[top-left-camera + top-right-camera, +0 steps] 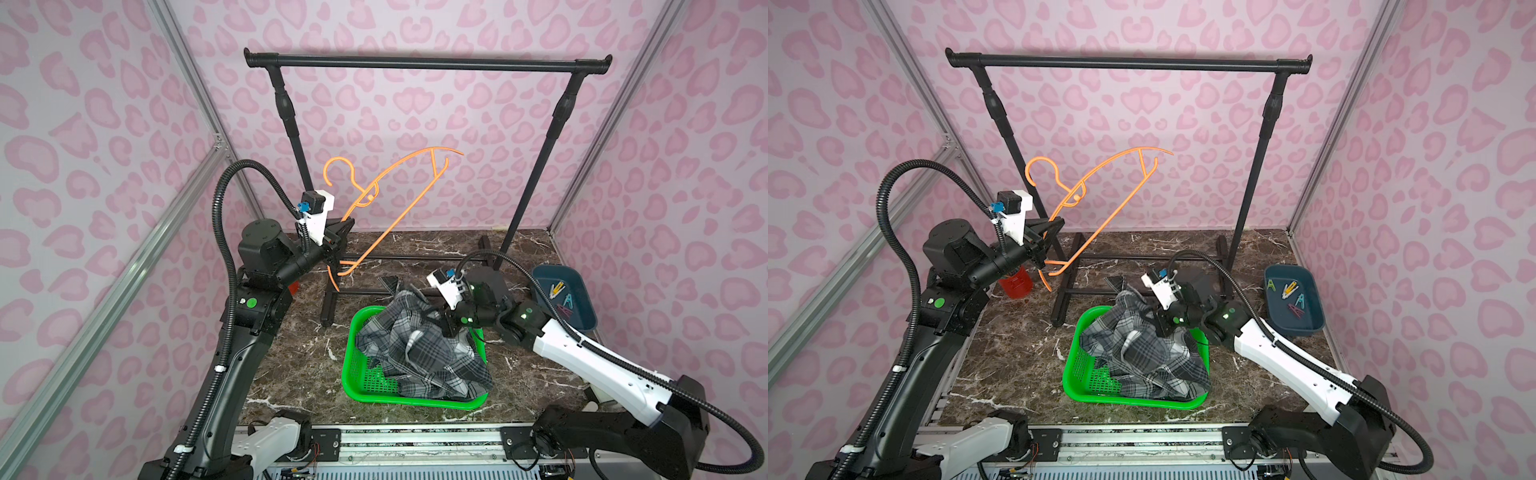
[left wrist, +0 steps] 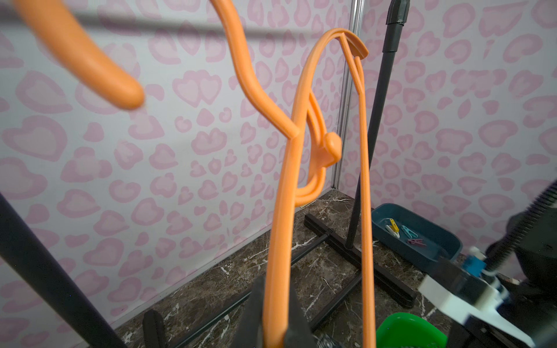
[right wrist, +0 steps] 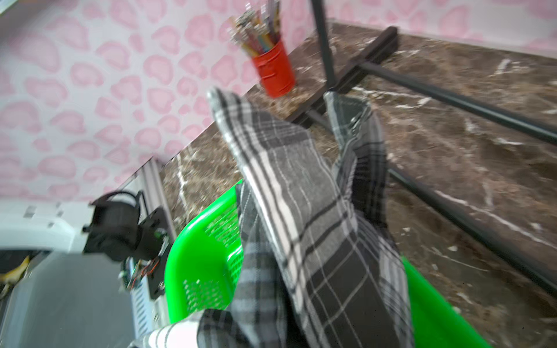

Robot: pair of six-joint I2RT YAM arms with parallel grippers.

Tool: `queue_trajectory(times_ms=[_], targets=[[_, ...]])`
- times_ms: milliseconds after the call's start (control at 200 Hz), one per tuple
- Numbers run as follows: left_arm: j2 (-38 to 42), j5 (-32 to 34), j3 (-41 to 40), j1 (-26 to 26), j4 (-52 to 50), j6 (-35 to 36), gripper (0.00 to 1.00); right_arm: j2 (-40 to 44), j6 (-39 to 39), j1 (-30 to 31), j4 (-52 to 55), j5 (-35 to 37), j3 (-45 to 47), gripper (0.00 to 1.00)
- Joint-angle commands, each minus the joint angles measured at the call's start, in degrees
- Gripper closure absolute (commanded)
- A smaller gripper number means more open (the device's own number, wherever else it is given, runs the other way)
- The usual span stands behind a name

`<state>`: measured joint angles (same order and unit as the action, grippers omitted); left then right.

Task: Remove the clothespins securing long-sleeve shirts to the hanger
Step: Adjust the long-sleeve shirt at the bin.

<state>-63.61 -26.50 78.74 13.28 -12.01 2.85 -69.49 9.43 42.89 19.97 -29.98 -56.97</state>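
Fingers of the right gripper (image 1: 450, 328) are pinched on the plaid shirt (image 1: 419, 353), heaped in a green basket (image 1: 349, 365) on the marble tabletop (image 1: 299, 357). Beyond, the left gripper (image 2: 277, 322) clamps the bare orange hanger (image 2: 283, 211) aloft. Clothespins (image 1: 556, 289) lie in a blue bin (image 1: 579, 286): unpinning looks finished, and letting the shirt go likely follows. A black rack (image 1: 428, 63) and pink heart-patterned walls stand behind.
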Motion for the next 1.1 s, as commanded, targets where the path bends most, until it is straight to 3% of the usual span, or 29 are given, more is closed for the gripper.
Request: queue_trajectory(times_ms=[0,135,315,360,465,620,690,960,1095], targets=[[-0.17,-0.40,0.06,-0.07,3.77,-1.39,0.97,1.72,-0.48,2.71,0.45,-0.20,3.94,1.00],[-0.50,-1.68,-0.08,-0.09,4.47,-2.23,0.97,-1.44,2.06,3.55,-0.66,4.74,6.84,1.00],[-1.31,-4.31,0.49,-0.02,3.54,-2.25,0.97,-14.99,0.51,6.68,2.98,9.88,2.89,0.99],[-1.57,-5.37,0.78,-0.14,2.84,-1.94,0.97,-16.51,0.12,7.36,3.30,11.36,2.28,0.87],[-2.90,-7.43,2.86,-0.22,-1.15,0.03,0.97,-12.79,-1.39,7.04,5.37,12.39,0.65,0.48],[-5.38,-11.63,5.98,-0.60,-7.15,3.47,0.97,-0.63,-4.25,2.76,14.83,15.68,-5.77,0.26],[-6.95,-13.34,7.41,-0.94,-9.18,4.77,0.97,5.18,-4.96,1.31,16.83,17.87,-7.15,0.02],[-17.87,-25.26,22.75,-1.26,-34.76,21.46,0.97,20.79,-8.33,-3.98,22.00,26.70,-13.09,0.02],[-24.98,-25.36,33.18,-1.25,-50.71,29.52,0.97,23.17,-10.31,-5.17,21.78,26.18,-16.61,0.05]])
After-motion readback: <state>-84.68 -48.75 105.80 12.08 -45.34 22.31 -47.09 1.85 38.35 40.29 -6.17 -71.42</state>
